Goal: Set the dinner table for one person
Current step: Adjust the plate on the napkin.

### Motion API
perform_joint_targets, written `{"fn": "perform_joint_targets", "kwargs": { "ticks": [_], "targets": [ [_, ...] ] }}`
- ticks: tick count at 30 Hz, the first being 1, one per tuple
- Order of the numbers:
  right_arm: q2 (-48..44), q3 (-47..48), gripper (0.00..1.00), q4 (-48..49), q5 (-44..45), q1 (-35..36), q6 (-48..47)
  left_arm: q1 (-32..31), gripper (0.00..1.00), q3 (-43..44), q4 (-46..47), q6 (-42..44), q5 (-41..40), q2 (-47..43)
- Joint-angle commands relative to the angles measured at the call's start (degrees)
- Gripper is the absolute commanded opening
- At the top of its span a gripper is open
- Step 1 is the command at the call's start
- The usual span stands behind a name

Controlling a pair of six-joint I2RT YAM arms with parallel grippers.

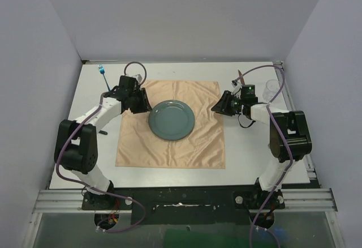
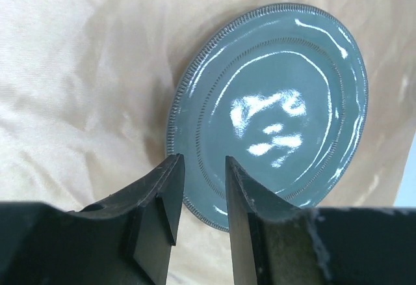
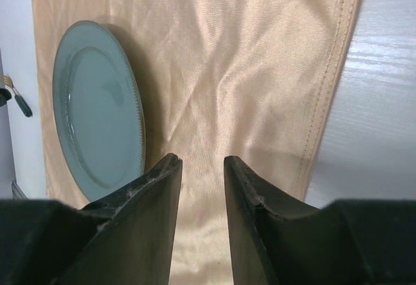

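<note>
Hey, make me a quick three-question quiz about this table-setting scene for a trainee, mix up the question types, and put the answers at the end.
1. True or false: the plate lies beside the cloth, not on it.
2. Which hand is nearer the plate? A) left hand B) right hand
3. What is the right hand holding?
Key: 1 false; 2 A; 3 nothing, it is open and empty.
</note>
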Motion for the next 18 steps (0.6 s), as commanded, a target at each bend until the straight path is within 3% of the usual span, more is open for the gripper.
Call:
{"fn": "perform_joint_targets", "kwargs": {
  "ticks": [1, 5, 10, 14, 18],
  "targets": [
    [-2.56, 0.34, 0.33, 2.36, 0.66, 0.38, 0.29, 0.38, 0.31, -1.3, 1.63, -3.31, -6.87, -4.85],
    [-2.36, -0.87, 0.29, 3.35, 2.36, 0.38, 0.9, 2.26, 0.3, -6.42, 4.43, -7.82, -11.5, -6.97],
    [-3.24, -2.85, 0.0, 5.46, 3.8, 0.58, 2.13, 8.46, 0.29, -14.71, 18.61, -12.52, 4.1, -7.42],
    [-4.59, -1.96, 0.0, 1.62, 8.94, 1.95, 0.49, 9.81, 0.29, -15.14, 23.41, -15.07, 11.42, -5.88],
    [-5.65, -0.61, 0.0, -1.77, 13.1, 3.65, -0.4, 9.93, 0.29, -12.95, 23.2, -15.18, 13.18, -2.79]
  ]
}}
